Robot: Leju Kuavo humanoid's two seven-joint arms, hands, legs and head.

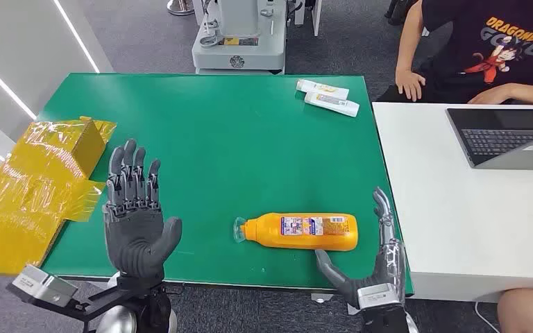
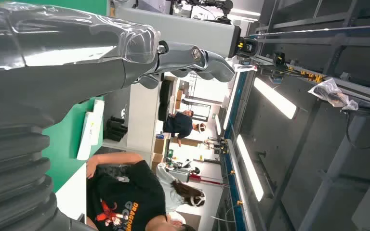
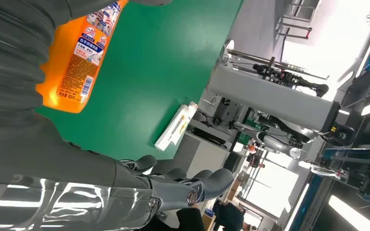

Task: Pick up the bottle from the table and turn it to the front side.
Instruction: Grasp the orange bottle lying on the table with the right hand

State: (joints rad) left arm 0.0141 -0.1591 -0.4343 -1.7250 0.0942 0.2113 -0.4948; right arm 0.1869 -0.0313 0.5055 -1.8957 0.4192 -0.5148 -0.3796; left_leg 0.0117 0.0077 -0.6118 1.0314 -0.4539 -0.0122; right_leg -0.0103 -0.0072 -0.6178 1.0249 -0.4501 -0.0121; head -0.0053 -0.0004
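Note:
An orange bottle (image 1: 300, 232) lies on its side near the front edge of the green table (image 1: 222, 139), cap pointing left, its small-print label facing up. The right wrist view shows the same bottle (image 3: 79, 57) close to the hand. My right hand (image 1: 375, 267) stands just right of and in front of the bottle's base, fingers straight up, thumb reaching toward the bottle without touching it. At the table's front left, my left hand (image 1: 133, 215) is raised, palm showing, fingers spread, holding nothing; its fingers (image 2: 192, 60) stretch out in the left wrist view.
Two white tubes (image 1: 327, 97) lie at the table's far right. Crumpled yellow wrapping (image 1: 35, 180) hangs over the left edge. A white desk (image 1: 444, 201) with a laptop (image 1: 506, 135) adjoins on the right, where a person (image 1: 486, 48) sits.

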